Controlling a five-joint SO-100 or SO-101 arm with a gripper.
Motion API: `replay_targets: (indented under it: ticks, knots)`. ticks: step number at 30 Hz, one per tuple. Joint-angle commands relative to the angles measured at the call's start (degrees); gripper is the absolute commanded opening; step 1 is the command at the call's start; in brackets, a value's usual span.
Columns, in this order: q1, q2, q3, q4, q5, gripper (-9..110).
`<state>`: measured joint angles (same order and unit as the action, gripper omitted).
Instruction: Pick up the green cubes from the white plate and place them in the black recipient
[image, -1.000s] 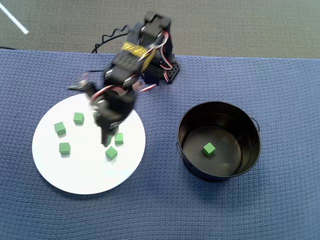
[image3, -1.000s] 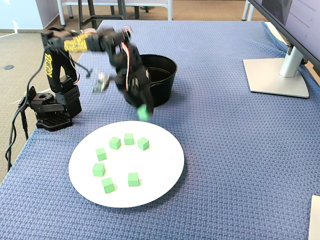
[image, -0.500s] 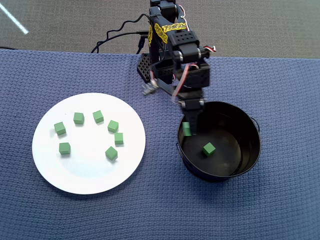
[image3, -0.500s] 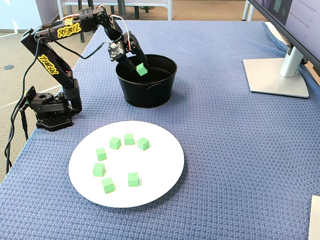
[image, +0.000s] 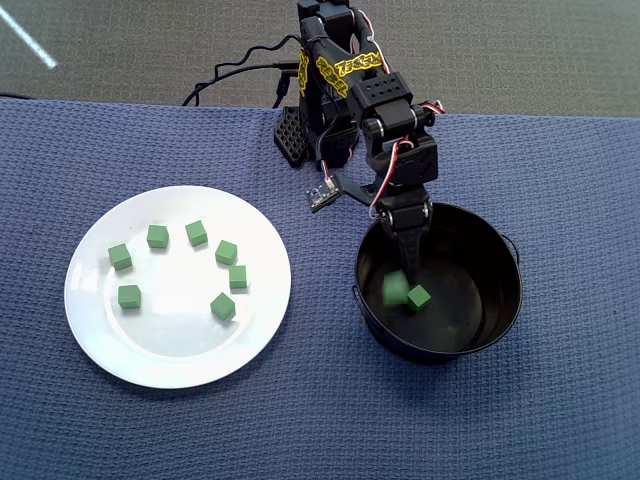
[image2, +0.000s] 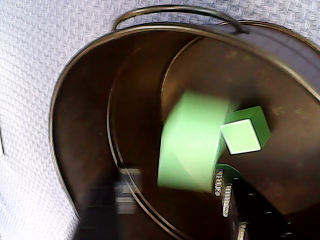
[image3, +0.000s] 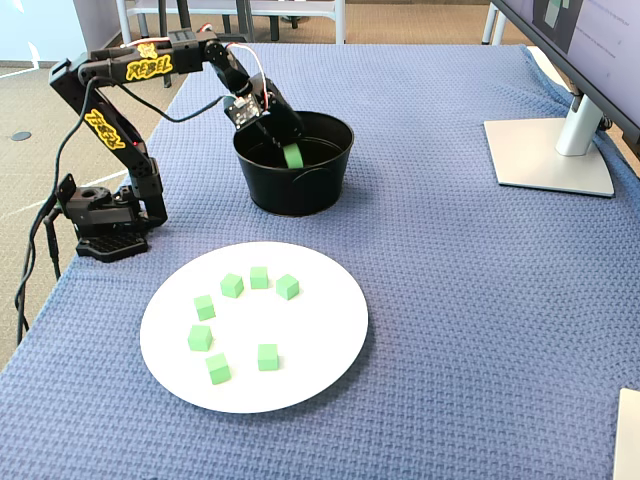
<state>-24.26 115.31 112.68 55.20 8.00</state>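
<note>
Several green cubes lie in a loose ring on the white plate. My gripper hangs over the far-left part of the black recipient, pointing down into it. Its jaws stand apart. A blurred green cube is loose between and below the fingers, clear of the left finger. Another green cube rests on the recipient's floor right beside it.
The arm's base stands at the table's far edge in the overhead view, with a cable running off it. A monitor stand sits at the right of the fixed view. Blue woven cloth covers the table.
The arm swung from over the plate to the black recipient carrying a green cube. The jaws have since parted and the cube has dropped lower into the recipient.
</note>
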Motion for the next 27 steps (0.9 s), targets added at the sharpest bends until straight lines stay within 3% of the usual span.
replay_targets:
  ticks: [1,7,18,27]
  knots:
    - [-0.44,1.58,-2.46,1.23,1.05,21]
    - [3.87,2.46,-7.82,3.69,-0.18,12]
    - [26.46,-6.06,-34.28,18.11,-4.39,1]
    - [48.52,-22.41,-32.43,10.55,-8.26,0]
